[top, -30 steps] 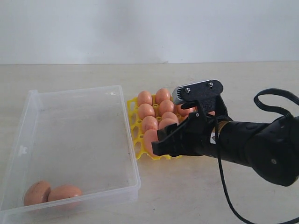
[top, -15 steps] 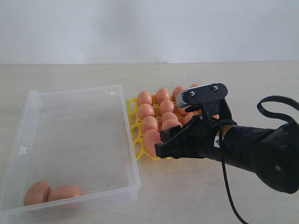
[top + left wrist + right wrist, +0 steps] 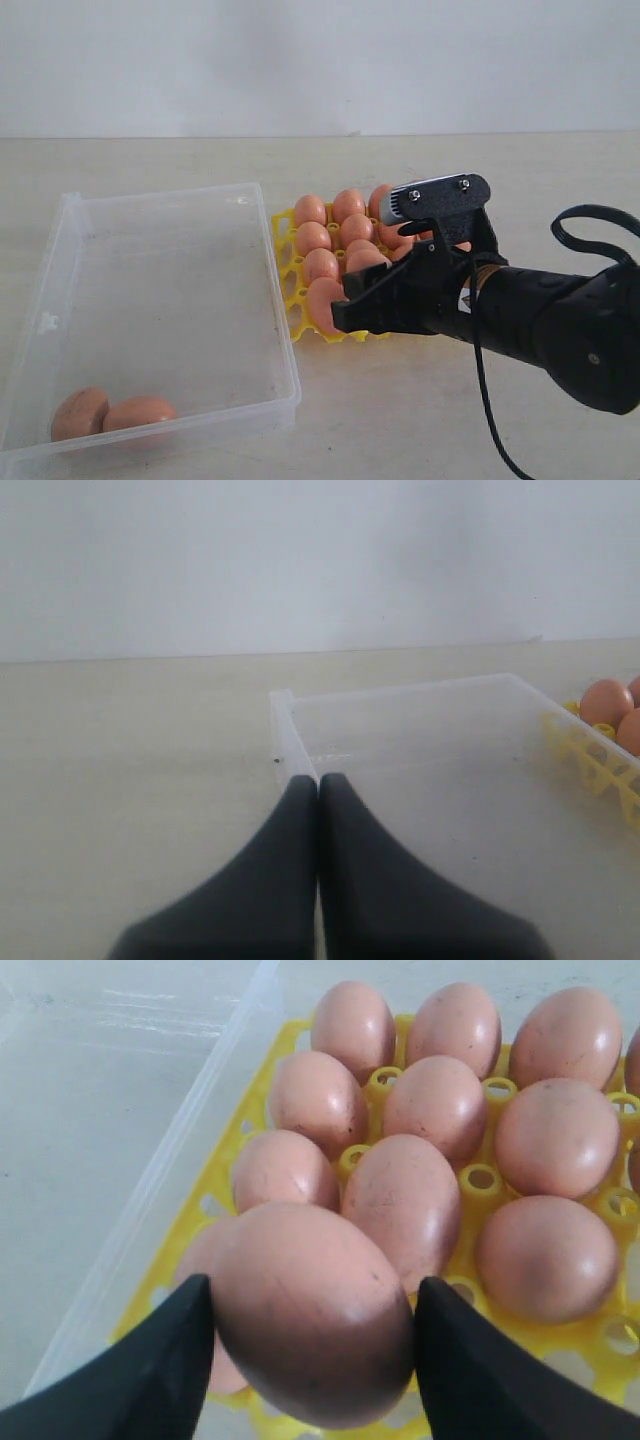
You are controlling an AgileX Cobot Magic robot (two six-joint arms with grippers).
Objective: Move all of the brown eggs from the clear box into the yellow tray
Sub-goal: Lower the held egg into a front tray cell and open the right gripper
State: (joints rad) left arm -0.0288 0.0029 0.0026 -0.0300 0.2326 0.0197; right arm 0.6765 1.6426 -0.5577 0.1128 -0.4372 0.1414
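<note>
A: Brown eggs (image 3: 110,413) first: at the far left we see two lying side by side and touching, in the near left corner of the clear box (image 3: 170,290).

B: We agree. And the left gripper (image 3: 319,780)?

A: Its wrist view shows us two dark fingers pressed flat together with nothing between them. The tips are in line with the box's left wall.

B: Moving right, we find the yellow tray (image 3: 287,262) just beside the box's right wall, on the pale table (image 3: 400,420). More eggs sit in its cups, row behind row.

A: Then comes the right gripper (image 3: 312,1282), over the tray's near corner on the box side. We see its fingers clamped on either side of one egg, the held egg (image 3: 310,1340).

B: Does that egg sit in a cup?

A: We cannot tell, because it hides the cups beneath it.

B: Any writing?

A: Further right, we spot a small white sticker (image 3: 464,300) on the black arm's wrist, its print too small for us to read. A black cable (image 3: 480,400) hangs down beside the arm.
</note>
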